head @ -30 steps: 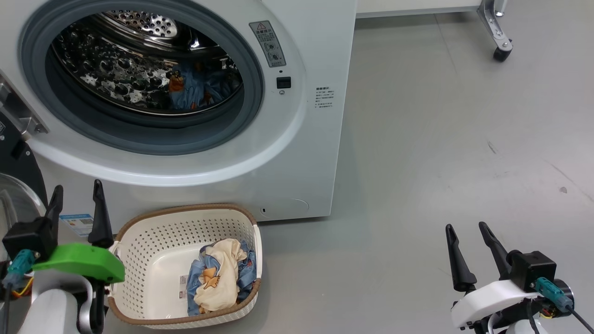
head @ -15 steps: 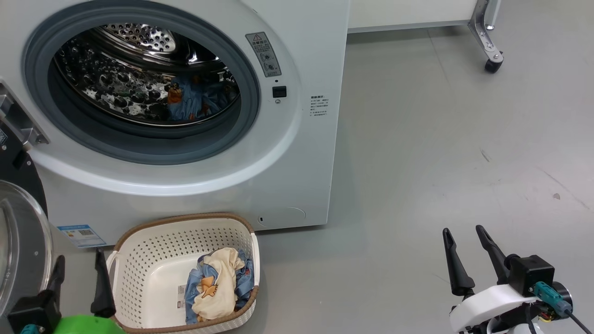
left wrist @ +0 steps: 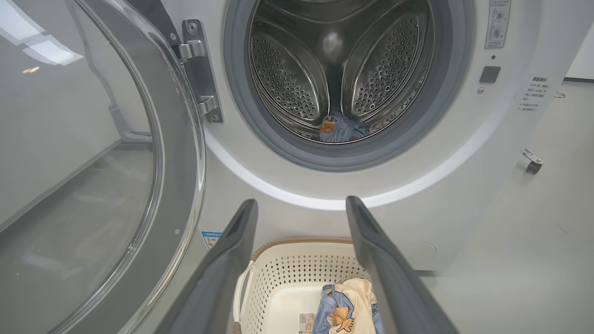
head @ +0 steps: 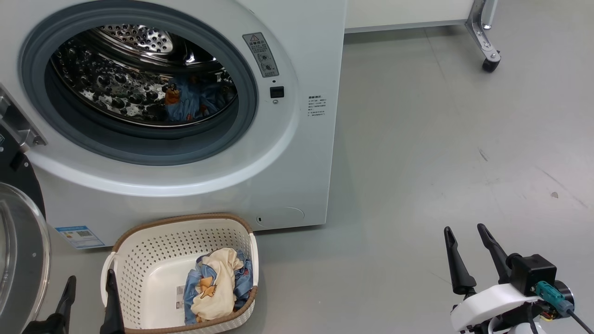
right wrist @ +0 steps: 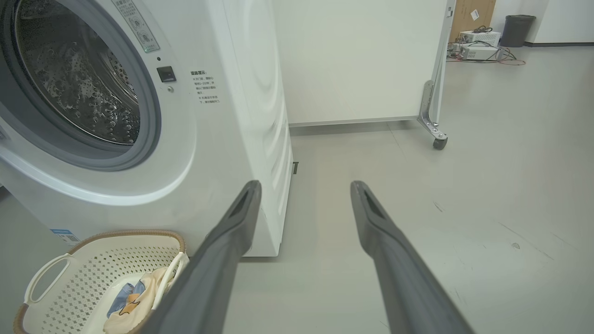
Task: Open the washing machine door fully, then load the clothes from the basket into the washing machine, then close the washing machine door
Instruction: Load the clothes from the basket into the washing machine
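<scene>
1. Grey floor (head: 417, 139) spreads away toward 3 o'clock in the head view, with a castered metal leg (head: 487, 55) off at 1 o'clock.
2. At 11 o'clock stands the big white front-loading washing machine (head: 301, 176). Its round glossy black door with the clear glass bowl (head: 18, 260) hangs swung wide on its metal hinge (left wrist: 199, 69) at 8 o'clock. That leaves the mouth free, so I judge the opening step done.
3. One light blue garment with orange print (head: 185, 99) lies low in the steel perforated drum (head: 116, 79).
4. The small cream-white perforated plastic basket with the brown rim (head: 153, 246) sits on the floor at 7 o'clock, just in front of the machine. I reckon it was put there to keep each lift short. The clothes (head: 216, 283) left in it, cream over light blue, bunch at its right end.
5. My left fingers (head: 112, 301) stand apart and empty by the basket's left end, well placed for reaching in.
6. My right fingers (head: 457, 264) are apart and empty at 4 o'clock, well apart from the basket, likely parked clear.
</scene>
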Available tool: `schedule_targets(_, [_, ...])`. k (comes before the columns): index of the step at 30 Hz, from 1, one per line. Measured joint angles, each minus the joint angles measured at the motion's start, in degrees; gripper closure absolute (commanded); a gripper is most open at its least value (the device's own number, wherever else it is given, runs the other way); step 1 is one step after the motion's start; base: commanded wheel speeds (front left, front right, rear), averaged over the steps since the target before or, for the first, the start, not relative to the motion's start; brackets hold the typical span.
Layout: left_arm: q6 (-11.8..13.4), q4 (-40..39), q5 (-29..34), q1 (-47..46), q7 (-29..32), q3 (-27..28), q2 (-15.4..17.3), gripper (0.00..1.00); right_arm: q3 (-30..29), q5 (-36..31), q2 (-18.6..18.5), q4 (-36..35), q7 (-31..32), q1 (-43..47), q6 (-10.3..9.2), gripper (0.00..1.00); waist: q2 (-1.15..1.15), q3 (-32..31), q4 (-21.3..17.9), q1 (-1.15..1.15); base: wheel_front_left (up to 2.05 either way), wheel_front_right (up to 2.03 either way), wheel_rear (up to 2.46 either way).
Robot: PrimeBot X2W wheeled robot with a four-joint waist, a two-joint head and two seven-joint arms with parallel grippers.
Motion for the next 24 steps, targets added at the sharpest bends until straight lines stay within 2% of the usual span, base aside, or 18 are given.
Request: schedule_targets(24, [-0.6, -3.7, 0.8, 1.3, 0.0, 0.1, -1.3, 0.00, 0.0, 0.1, -0.2, -0.4, 0.0, 0.0, 0.00, 0.00, 0.00, 1.3, 0.2, 0.00, 0.00, 0.00, 0.00])
